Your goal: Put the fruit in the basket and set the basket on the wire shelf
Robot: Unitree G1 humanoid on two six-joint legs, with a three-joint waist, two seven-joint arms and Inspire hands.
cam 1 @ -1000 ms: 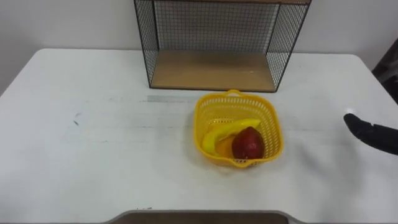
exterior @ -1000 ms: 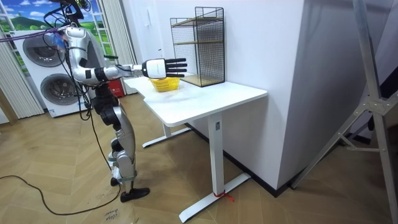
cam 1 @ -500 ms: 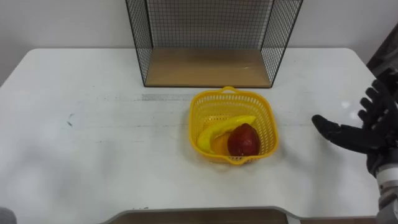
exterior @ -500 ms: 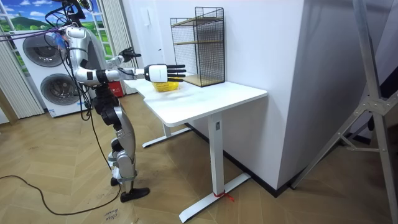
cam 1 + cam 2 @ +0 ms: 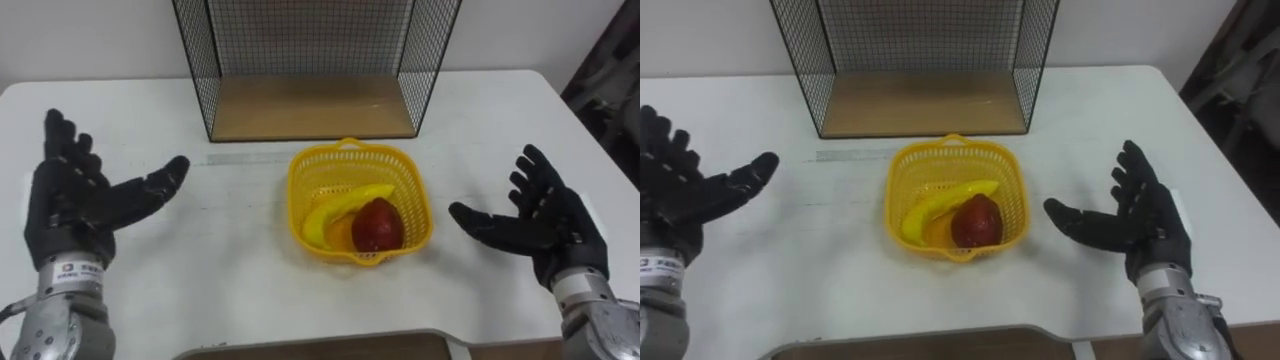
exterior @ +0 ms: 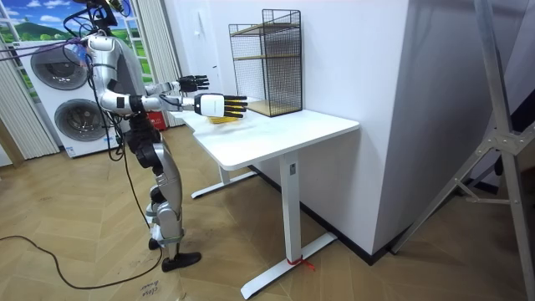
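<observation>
Basket (image 5: 300, 205) sits mid-table w/ the fruit already in it, so loading looks done. L to R: left hand (image 5: 75, 215) is held over the table (image 5: 230, 270), well apart from the basket, fingers straight and spread, palm turned inward, empty. Centre: banana (image 5: 345, 208) and red fruit (image 5: 378, 225) lie inside, something orange under them, can't tell what. Wire shelf (image 5: 310, 105) stands just behind, open side toward the robot. Right hand (image 5: 545, 225) mirrors the left: fingers apart, nothing held, palm facing the basket. Prob. the hands flank it ready to close on both sides for a two-handed lift; shelving not yet done.
</observation>
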